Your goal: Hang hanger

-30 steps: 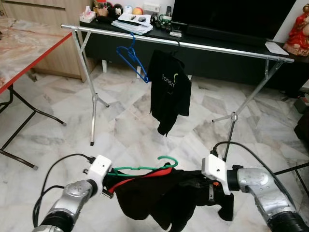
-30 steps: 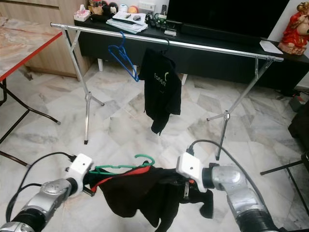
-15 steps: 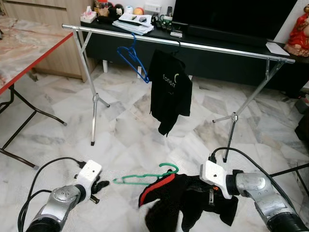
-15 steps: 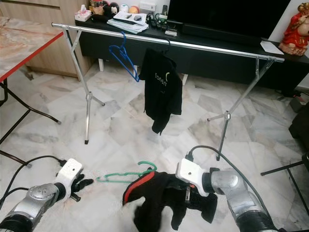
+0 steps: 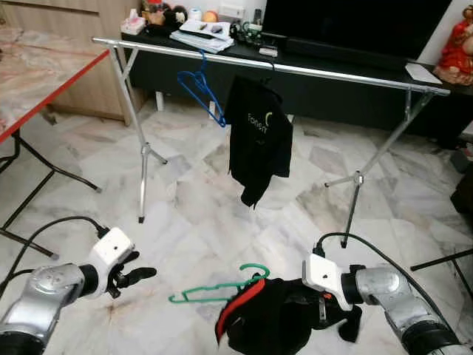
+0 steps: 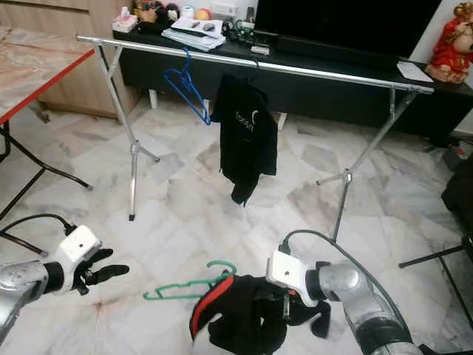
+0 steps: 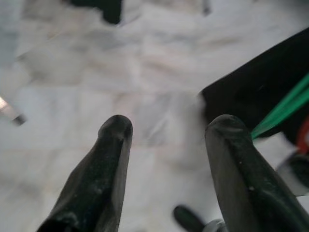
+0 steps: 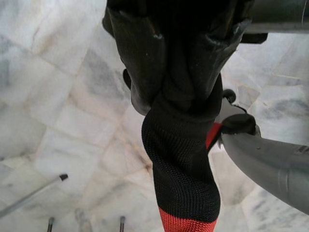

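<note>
The green hanger (image 5: 218, 285), threaded into a black garment with red trim (image 5: 270, 322), hangs low over the marble floor (image 5: 192, 214), well short of the silver clothes rail (image 5: 295, 69); the right pincer (image 5: 323, 309) is clamped on the garment's black cloth while the left pincer (image 5: 137, 276) is spread open and empty. In my judgement the hanging is not yet done: the hanger must be lifted and hooked on the rail beside the blue hanger (image 5: 199, 87) and the black shirt (image 5: 259, 137). That shirt carries pale chest lettering, too small to read.

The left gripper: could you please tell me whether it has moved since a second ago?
Yes. The left gripper, open, has let go of the black garment and drawn back to the robot's left, toward the red-edged table.
</note>
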Controlling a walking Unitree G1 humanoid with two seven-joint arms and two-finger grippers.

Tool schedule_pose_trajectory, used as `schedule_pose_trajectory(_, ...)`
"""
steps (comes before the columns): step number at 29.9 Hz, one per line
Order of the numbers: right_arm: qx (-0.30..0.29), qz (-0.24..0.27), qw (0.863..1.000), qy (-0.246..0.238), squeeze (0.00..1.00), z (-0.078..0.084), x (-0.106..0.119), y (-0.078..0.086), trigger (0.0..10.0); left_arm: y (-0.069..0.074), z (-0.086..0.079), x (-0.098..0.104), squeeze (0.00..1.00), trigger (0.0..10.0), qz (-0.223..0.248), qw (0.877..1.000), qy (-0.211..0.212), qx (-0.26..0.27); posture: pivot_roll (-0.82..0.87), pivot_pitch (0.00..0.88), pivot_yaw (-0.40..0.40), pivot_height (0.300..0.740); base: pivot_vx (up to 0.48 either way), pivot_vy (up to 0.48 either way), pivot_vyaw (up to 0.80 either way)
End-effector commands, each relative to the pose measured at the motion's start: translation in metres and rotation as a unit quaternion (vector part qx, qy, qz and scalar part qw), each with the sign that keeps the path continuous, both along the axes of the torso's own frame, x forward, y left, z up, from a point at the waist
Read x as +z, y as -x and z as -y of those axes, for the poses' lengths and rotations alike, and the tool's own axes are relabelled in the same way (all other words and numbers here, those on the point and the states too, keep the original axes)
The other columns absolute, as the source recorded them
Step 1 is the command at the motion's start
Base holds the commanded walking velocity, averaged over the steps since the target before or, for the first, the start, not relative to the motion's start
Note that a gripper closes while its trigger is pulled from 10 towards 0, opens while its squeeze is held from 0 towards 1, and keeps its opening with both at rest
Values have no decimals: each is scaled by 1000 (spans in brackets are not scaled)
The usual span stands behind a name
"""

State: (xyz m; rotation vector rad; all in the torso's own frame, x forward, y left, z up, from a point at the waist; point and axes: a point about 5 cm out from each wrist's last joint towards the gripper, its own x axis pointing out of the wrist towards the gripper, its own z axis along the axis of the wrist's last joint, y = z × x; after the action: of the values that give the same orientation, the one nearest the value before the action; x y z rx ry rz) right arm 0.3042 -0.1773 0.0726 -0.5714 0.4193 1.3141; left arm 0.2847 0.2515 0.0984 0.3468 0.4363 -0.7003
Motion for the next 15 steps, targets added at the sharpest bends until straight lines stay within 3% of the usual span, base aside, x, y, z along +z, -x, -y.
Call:
schedule_pose_trajectory(1,13,5,1000,4,0,-1,2,-1,10000,3,5,7,1000,10000,0,999,21,-25,9,99,-112,740,0,0,0)
schedule_pose_trajectory(3,12,6,1000,13,0,-6,-5,0,10000,13,19,14,1000,10000,-25,995,53,-82,32,85,-112,740,0,0,0)
schedule_pose_trajectory(7,-31,36,999,-2,0,-13,-4,-10,10000,14,36,10,1000,10000,-31,993,45,-108,40,76,-110,740,0,0,0)
schedule_pose_trajectory(8,-37,43,998,-12,0,-17,-2,-12,10000,10,43,6,349,10000,-26,993,45,-103,40,71,-108,740,0,0,0)
schedule_pose_trajectory(9,-39,47,998,-19,0,-21,-1,-14,10000,8,50,1,0,10000,-30,993,39,-109,36,66,-105,740,0,0,0)
schedule_pose_trajectory(14,-46,58,997,-31,0,-28,4,-19,10000,7,65,-1,0,10000,-38,990,45,-129,36,60,-100,740,0,0,0)
schedule_pose_trajectory(15,-41,53,997,-36,0,-30,5,-19,10000,5,68,-3,0,10000,-41,990,26,-132,40,60,-101,740,0,0,0)
